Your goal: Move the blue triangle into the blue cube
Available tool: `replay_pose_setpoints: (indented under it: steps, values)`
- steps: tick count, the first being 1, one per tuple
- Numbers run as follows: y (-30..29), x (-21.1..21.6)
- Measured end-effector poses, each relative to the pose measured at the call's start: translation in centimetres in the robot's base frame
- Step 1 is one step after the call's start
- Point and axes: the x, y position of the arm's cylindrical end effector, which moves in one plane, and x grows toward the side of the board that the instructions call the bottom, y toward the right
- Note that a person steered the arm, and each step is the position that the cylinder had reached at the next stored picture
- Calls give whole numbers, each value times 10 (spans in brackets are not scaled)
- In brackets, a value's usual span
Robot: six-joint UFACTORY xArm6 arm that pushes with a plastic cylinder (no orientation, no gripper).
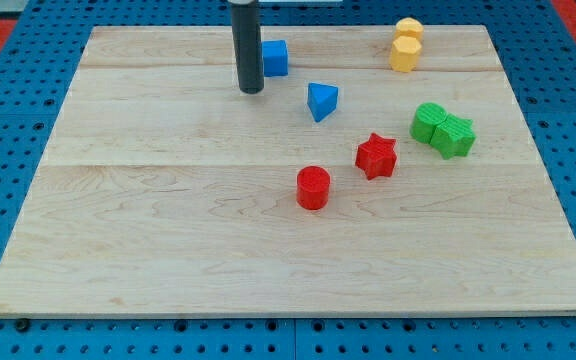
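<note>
**Moving near the blue triangle and the blue cube**

Standing near the view's top, my tip (pixel 251 90) rested just left of the blue cube (pixel 275 57), partly hiding it. The rod had no jaws, so there was nothing to open or close. The blue triangle (pixel 322 101) lay right of the tip and below-right of the cube, apart from both. It looked light, rigid and likely to spin if struck off-centre; pushing squarely on a flat face seemed best. No containers were present, only the wooden board (pixel 168 250), holding a red cylinder (pixel 313 187), red star (pixel 376 156), green blocks (pixel 443 129) and yellow blocks (pixel 405 44).
</note>
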Motion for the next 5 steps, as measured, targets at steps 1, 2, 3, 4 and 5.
replay_pose_setpoints:
  steps: [1, 2, 3, 4, 5]
  values:
    - [17, 37]
    - [69, 54]
    - [149, 56]
    - [163, 52]
    - [148, 41]
